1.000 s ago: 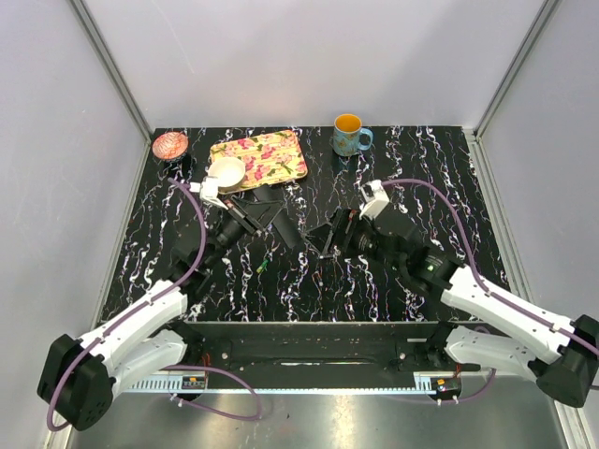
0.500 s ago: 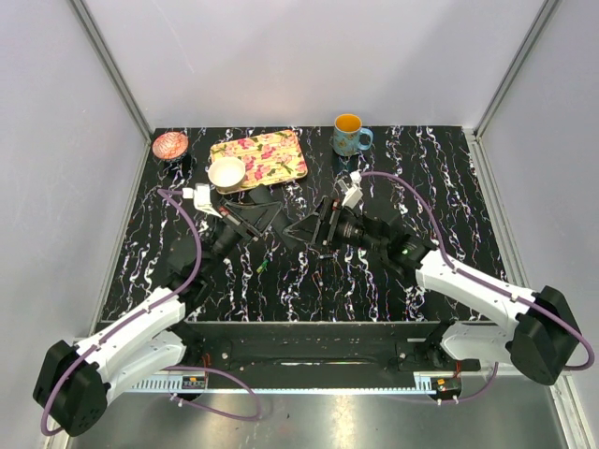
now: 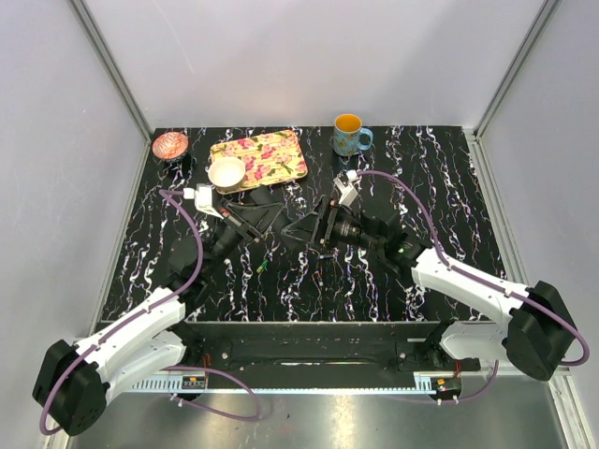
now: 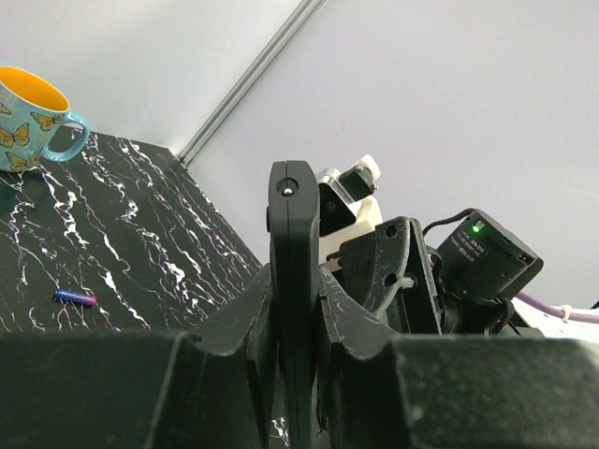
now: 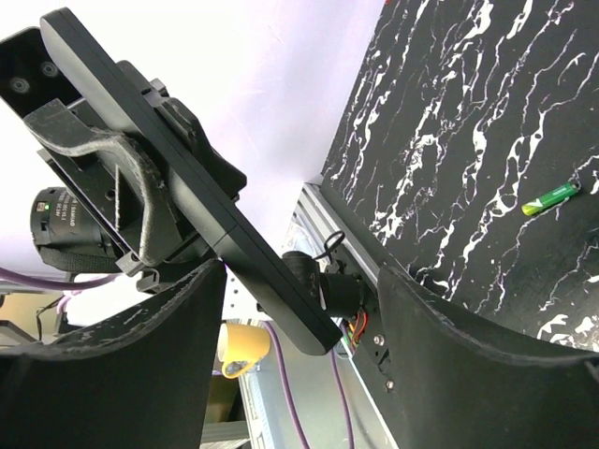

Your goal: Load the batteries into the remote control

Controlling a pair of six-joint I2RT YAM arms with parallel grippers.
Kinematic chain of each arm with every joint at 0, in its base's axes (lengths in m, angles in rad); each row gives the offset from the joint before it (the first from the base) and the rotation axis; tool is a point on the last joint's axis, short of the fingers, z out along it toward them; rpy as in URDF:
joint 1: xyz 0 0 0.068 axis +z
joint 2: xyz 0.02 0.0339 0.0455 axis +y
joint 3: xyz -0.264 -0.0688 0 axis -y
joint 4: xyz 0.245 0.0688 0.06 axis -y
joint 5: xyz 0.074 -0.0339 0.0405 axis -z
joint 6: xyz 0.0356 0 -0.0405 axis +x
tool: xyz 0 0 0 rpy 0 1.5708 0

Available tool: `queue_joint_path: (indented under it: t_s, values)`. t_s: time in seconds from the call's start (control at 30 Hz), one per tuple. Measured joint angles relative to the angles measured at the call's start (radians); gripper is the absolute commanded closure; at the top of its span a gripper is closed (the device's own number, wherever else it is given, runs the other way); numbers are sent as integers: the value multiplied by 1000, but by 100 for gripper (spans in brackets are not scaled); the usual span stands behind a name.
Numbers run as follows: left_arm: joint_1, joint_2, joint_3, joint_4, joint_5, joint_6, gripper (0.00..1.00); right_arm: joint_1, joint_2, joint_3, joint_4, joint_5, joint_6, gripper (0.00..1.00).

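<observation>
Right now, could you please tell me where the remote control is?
The remote control is off the table, clamped in the left gripper over mid-table; the right wrist view shows its free end between the right gripper's open fingers.

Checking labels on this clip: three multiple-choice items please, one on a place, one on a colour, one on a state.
1. Where is the mug? A) at the far edge of the table B) on the tray C) tipped over mid-table
2. What colour is the battery in the right wrist view? A) red B) green C) white
3. How is the remote placed? A) lying on the tray B) clamped in the left gripper C) resting in the mug
Answers: 1 A, it stands upright by the back edge; 2 B, it is plainly green; 3 B, the gripper squeezes it edge-on.
</observation>
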Motion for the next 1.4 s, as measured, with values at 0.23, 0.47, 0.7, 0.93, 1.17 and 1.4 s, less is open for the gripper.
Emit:
queue_joint_path:
  t_s: [0.23, 0.47, 0.7, 0.93, 1.17, 1.4]
  values:
    - [-6, 0, 0, 1, 0, 4, 100, -3, 12, 0, 59, -8, 35, 39]
    - [-9, -11, -1, 1, -7, 2, 100, -6, 18, -2, 86, -19, 47, 49]
    - [-10, -19, -1, 0, -10, 11, 100, -6, 18, -26, 106, -34, 66, 38]
    - [-10, -16, -1, -6, -21, 18, 100, -6, 17, -35, 115, -40, 80, 55]
    - [-10, -16, -1, -3, -27, 14, 100, -7, 17, -36, 117, -38, 80, 13]
    - [-10, -6, -1, -41, -30, -14, 100, -8, 5, -12, -11, -14, 32, 6]
